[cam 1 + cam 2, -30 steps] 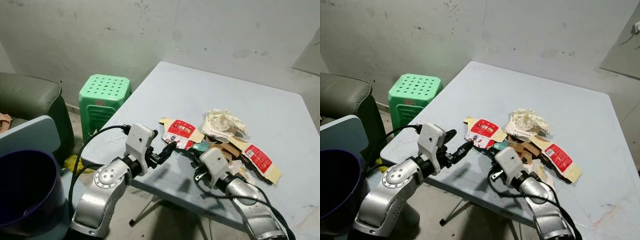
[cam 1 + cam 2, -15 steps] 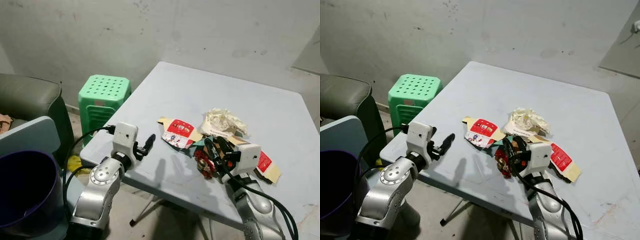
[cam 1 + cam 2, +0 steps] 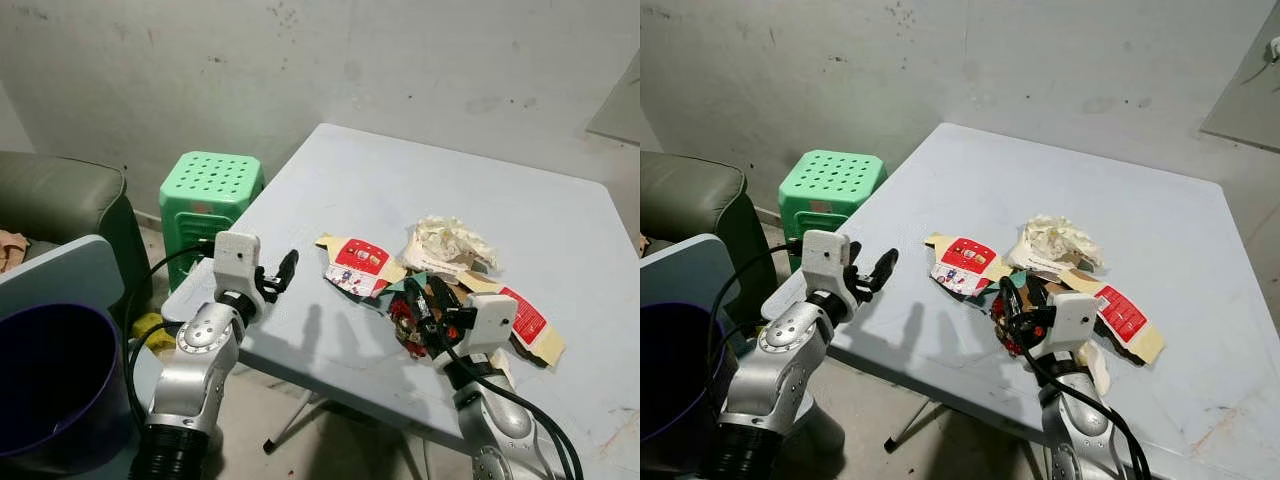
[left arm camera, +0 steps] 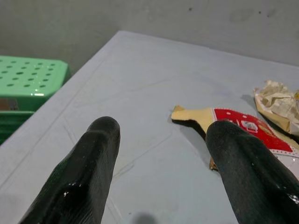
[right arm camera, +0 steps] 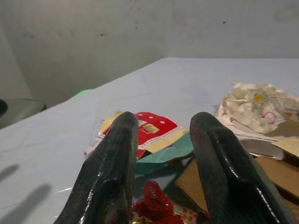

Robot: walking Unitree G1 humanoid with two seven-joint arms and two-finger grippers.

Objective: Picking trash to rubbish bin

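Trash: red crumpled wrapper [image 3: 405,322] on the table [image 3: 330,190], below the fingers of the right gripper [image 3: 428,305]; the flat red-and-tan packets [image 3: 358,263] and the crumpled paper [image 3: 447,243] lie just beyond it.
Right gripper: fingers apart above the wrapper, not yet pressing it.
Left gripper [image 3: 283,271]: spread wide, empty — it hovers over the table edge.
Advice: lower a little, then close on the wrapper only.
Bin [image 3: 50,390]: dark purple, down by the left arm — its inside is too dark to read.
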